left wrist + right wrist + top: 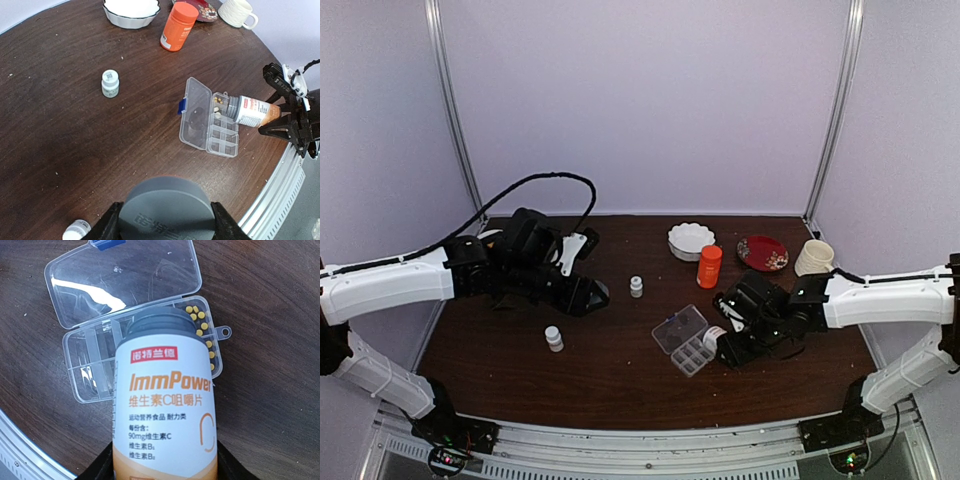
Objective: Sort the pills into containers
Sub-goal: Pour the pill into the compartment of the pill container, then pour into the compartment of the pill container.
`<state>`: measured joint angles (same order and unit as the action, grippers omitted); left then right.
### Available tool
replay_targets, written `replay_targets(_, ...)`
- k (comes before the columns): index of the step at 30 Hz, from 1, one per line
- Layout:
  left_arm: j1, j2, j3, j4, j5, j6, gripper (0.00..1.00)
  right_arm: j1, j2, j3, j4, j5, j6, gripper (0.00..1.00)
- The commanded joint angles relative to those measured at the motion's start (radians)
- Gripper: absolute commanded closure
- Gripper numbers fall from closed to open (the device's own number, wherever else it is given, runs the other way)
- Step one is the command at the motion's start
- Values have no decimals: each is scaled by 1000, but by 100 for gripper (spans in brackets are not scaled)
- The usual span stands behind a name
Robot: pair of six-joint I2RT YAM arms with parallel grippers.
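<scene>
The clear pill box lies flat with its hinged lid folded open; it also shows in the overhead view. Several small yellow pills sit in the cells along its right end, seen too from the left wrist. My right gripper is shut on a white and orange labelled bottle. The bottle is tipped, with its dark neck over the box's cells. My left gripper is shut on a round grey cap and hangs above the table, well left of the box.
Two small white bottles stand on the brown table. Behind the box are an orange bottle, a white fluted bowl, a red plate and a cream mug. The table's metal front rail runs close to the box.
</scene>
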<state>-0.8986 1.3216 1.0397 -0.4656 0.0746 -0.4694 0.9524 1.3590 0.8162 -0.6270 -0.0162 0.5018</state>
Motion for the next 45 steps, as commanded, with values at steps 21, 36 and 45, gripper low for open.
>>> replay_targets(21,-9,24,51,23,8,8,100,-1,-97,-75,-24,-17,-7,100)
replay_targets(36,-14,24,45,24,4,5,100,6,-136,-83,4,-24,12,100)
replay_targets(45,-15,25,43,23,2,8,100,7,-128,-86,9,-17,9,100)
